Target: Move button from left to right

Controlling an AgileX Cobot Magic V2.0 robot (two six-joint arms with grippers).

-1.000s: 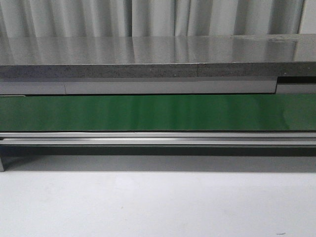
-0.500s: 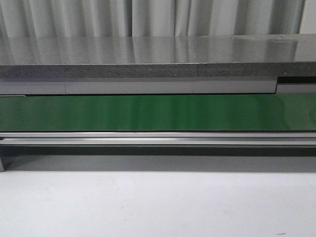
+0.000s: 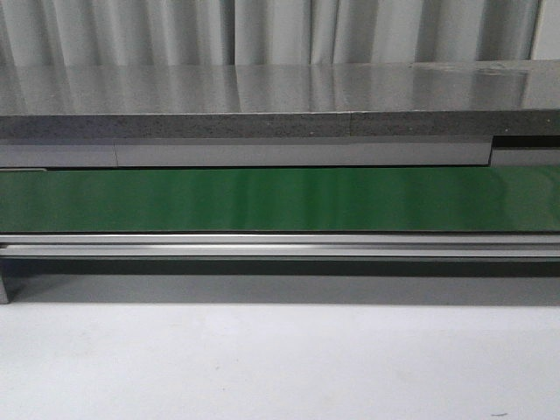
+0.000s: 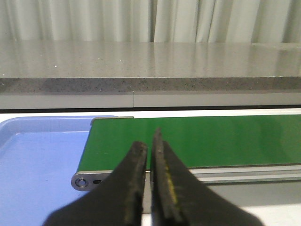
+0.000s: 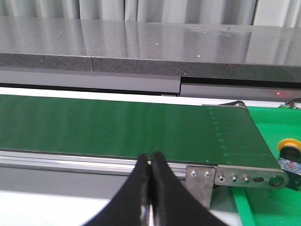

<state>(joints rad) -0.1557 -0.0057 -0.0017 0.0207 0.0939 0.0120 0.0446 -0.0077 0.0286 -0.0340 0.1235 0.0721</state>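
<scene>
The button (image 5: 289,149), with a yellow cap on a black body and a red-blue mark, shows only at the edge of the right wrist view. It rests on a green surface (image 5: 268,202) just past the end of the green conveyor belt (image 5: 103,126). My right gripper (image 5: 150,156) is shut and empty. It is in front of the belt's near rail and well short of the button. My left gripper (image 4: 148,141) is shut and empty in front of the belt's other end (image 4: 197,140). Neither gripper nor the button shows in the front view.
A blue tray (image 4: 33,160) lies beside the belt's left end. The belt (image 3: 280,199) runs across the front view with a metal rail (image 3: 280,245) below it. A grey stone counter (image 3: 262,101) stands behind the belt, and white tabletop (image 3: 280,367) lies in front.
</scene>
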